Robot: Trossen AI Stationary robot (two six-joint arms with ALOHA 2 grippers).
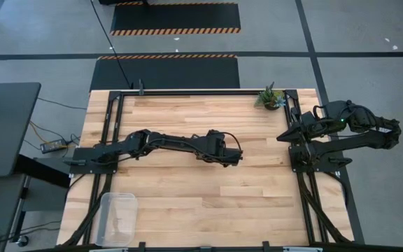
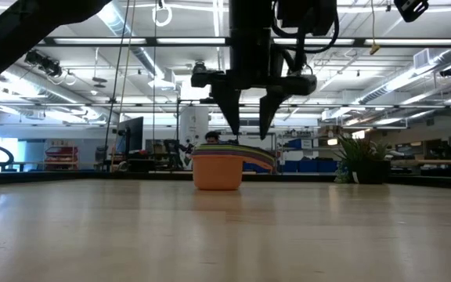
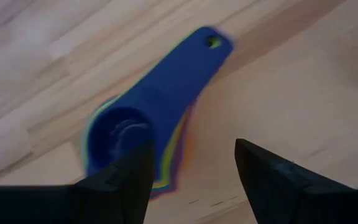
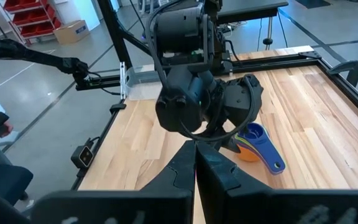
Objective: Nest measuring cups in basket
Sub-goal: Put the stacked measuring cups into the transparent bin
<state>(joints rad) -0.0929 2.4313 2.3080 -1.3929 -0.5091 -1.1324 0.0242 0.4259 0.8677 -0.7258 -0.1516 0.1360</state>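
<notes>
The measuring cups [image 2: 218,168] stand nested in one stack on the table's middle. An orange cup is outermost, a dark blue cup [image 3: 120,134] is on top, and the handles [image 3: 185,68] are fanned out to one side. My left gripper [image 2: 245,117] is open and hangs just above the stack, fingers pointing down, touching nothing. In the left wrist view [image 3: 191,168] its fingers stand over the stack. In the high view this gripper [image 1: 229,155] hides the cups. My right gripper [image 4: 196,165] is shut and empty at the table's right edge. The clear basket [image 1: 116,218] stands at the near left corner.
A small potted plant [image 1: 270,98] stands at the far right of the table and also shows in the low view [image 2: 358,160]. A black frame rail [image 1: 201,92] runs along the far edge. Bare wood lies between the stack and the basket.
</notes>
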